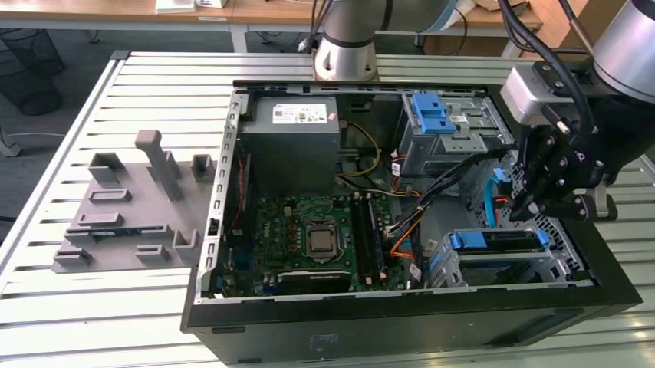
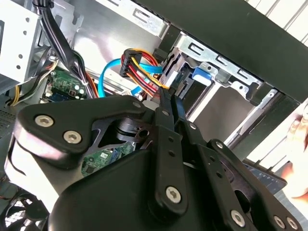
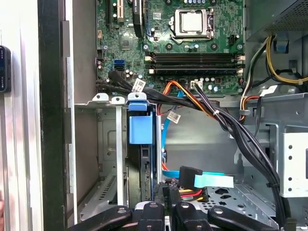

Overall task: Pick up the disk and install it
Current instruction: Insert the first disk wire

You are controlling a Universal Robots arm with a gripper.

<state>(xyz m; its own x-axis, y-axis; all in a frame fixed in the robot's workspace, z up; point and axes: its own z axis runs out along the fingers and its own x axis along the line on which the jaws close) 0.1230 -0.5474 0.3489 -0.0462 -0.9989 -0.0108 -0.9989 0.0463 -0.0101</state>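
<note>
Open computer case (image 1: 220, 230) lying on its side on a slatted table (image 1: 61, 307), seen from the exterior view, with a robot arm reaching in.

Farthest from the gripper, outside the case, sits a grey moulded fixture plate (image 1: 123, 207) with a memory stick in one of its holders. Inside the case, well away from the gripper, are the power supply (image 1: 291, 134) and the motherboard (image 1: 317, 238). Nearer, level with the gripper's upper body, is a metal drive cage with a bare blue latch (image 1: 440, 115).

The disk (image 1: 496, 241) lies just below the gripper, slid into the lower bay (image 1: 568, 264) at the case's corner, with its blue carrier handle facing up. In the first wrist view the disk (image 3: 142, 130) stands edge-on between the bay's metal rails, straight ahead of the fingertips. It looks seated or very nearly so.

The gripper (image 1: 524, 213) hangs over the bay at the case's far edge, pointing straight down. In both wrist views its fingers (image 2: 166, 125) run side by side, drawn together. They seem to pinch something thin; whether it is the carrier's edge cannot be told. This narrow pose probably lets the gripper fit between the bay wall and the bundle of red, yellow and blue cables (image 2: 139, 65) beside its tips.
</note>
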